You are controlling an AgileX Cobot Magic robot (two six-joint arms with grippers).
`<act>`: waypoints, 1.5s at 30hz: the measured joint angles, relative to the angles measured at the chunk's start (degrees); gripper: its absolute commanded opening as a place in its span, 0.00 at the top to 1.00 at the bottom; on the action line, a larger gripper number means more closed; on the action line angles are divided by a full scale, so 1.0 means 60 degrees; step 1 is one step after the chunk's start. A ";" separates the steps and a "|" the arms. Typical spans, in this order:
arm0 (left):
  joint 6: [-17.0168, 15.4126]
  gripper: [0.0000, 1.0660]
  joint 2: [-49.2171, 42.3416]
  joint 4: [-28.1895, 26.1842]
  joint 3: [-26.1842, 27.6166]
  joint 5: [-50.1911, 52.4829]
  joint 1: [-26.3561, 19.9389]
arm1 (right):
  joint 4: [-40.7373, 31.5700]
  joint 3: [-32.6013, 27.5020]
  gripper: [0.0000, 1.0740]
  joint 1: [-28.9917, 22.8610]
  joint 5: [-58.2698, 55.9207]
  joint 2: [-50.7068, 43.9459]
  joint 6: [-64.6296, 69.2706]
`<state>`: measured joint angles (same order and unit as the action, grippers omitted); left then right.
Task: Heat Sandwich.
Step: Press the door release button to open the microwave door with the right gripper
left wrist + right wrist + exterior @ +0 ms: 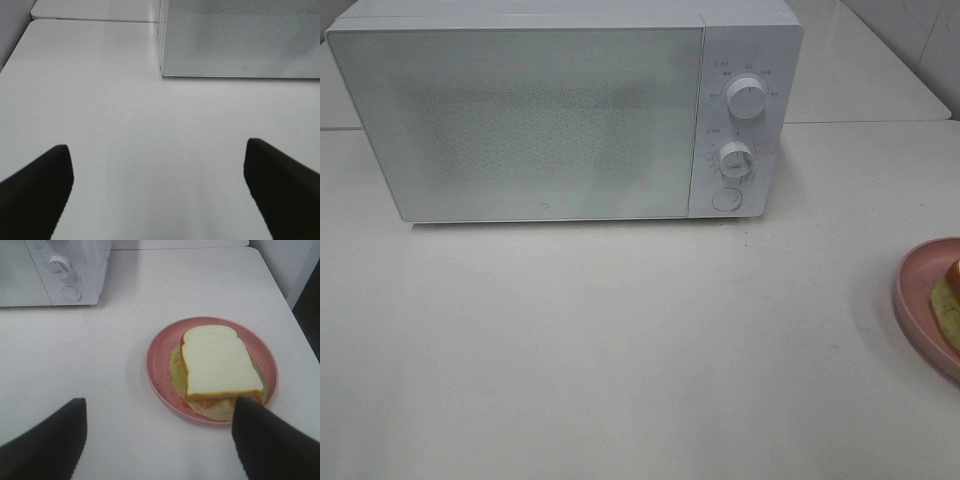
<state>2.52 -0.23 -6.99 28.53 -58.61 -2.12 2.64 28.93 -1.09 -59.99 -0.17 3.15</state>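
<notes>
The sandwich, pale bread with a tan-orange crust over a yellow-green layer, lies on a round pink plate. In the exterior high view only a sliver of the sandwich and the plate shows at the right edge. The white microwave stands at the back with its door closed. My right gripper is open, hovering just short of the plate, with nothing between its fingers. My left gripper is open over bare table, in front of the microwave's lower left corner. Neither arm appears in the exterior high view.
The microwave carries two dials and a round button on its right panel. The white table stretches in front of it. A table seam runs behind the microwave, and the table's right edge lies close beyond the plate.
</notes>
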 measured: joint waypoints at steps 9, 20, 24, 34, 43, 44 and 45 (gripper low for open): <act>0.0000 0.18 0.0000 0.0000 0.0000 0.0000 0.0000 | 0.0000 0.0000 0.29 0.0000 0.0000 0.0000 0.0000; 0.0000 0.18 0.0000 0.0000 0.0000 0.0000 0.0000 | -0.0038 0.0172 0.29 0.0000 0.0143 -0.0010 0.0000; 0.0000 0.18 0.0000 0.0000 0.0000 0.0000 0.0000 | -0.0076 0.0344 0.29 0.0000 0.0372 0.0010 0.0000; 0.0000 0.18 0.0000 0.0000 0.0000 0.0000 0.0000 | -0.0124 0.0382 0.29 0.0000 0.1509 0.1518 0.0000; 0.0000 0.18 0.0000 0.0000 0.0000 0.0000 0.0000 | -0.0153 0.0382 0.29 0.0000 0.2607 0.2836 0.0000; 0.0000 0.18 0.0000 0.0000 0.0000 0.0000 0.0000 | -0.0153 0.0382 0.29 0.0000 0.2884 0.3132 0.0000; 0.0000 0.18 0.0000 0.0000 0.0000 0.0000 0.0000 | -0.0153 0.0382 0.29 0.0000 0.3018 0.3304 0.0000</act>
<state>2.52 -0.23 -6.99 28.53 -58.61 -2.12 1.72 31.23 -1.09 -41.88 19.65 3.15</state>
